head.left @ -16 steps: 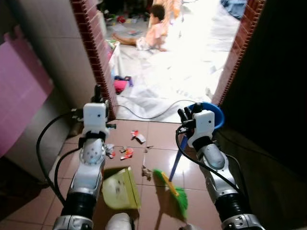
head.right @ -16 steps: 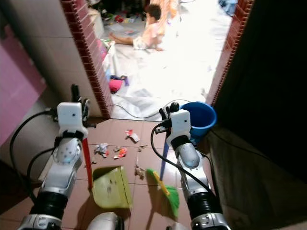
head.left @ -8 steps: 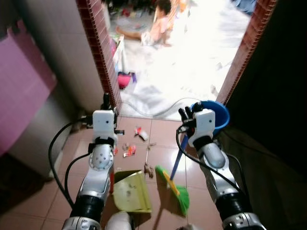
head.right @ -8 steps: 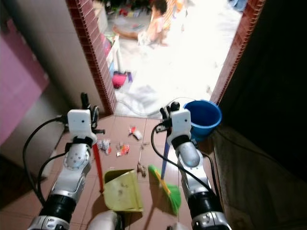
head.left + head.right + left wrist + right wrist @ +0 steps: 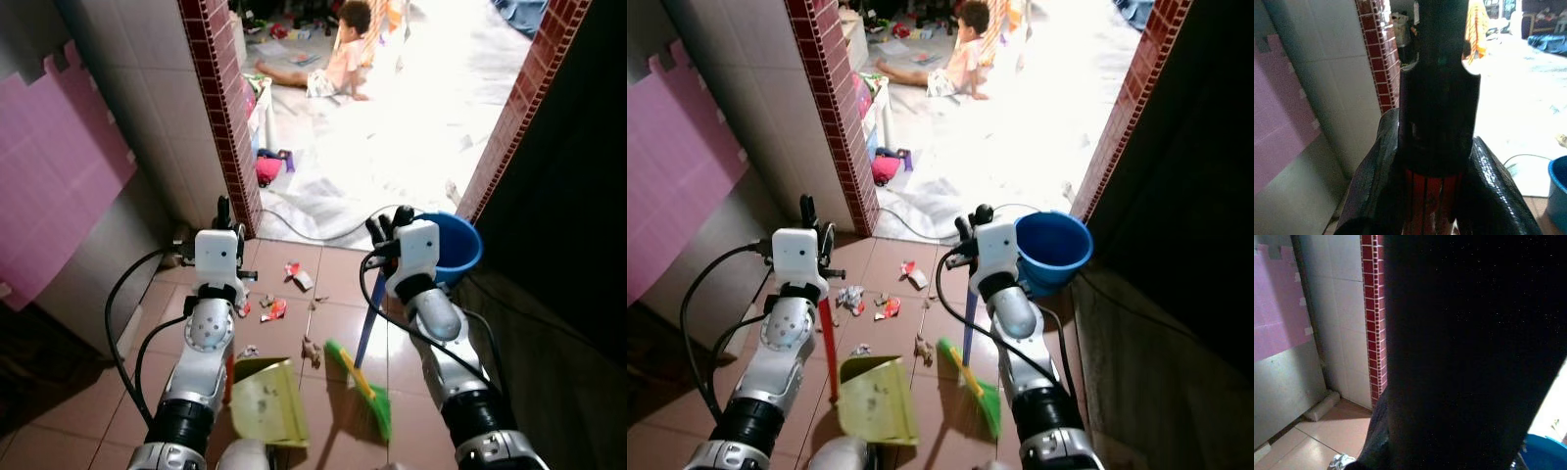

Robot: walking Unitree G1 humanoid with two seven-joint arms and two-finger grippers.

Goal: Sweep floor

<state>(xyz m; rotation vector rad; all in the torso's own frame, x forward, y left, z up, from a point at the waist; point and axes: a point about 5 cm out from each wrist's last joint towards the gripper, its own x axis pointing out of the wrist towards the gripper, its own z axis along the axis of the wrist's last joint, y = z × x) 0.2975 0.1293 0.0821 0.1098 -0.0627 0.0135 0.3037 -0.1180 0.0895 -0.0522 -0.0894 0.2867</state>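
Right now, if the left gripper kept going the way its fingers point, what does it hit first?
Probably the red brick pillar at the doorway. The left gripper, shut on the dustpan handle, points level and forward beside it, toward the doorway. Depth is unclear, so it could slip past into the bright room.

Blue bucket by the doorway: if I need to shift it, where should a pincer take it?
Probably the blue bucket by its rim, from above: it stands upright with its mouth open. Come from its doorway side; the right pincer and broom crowd the other. No handle is visible.
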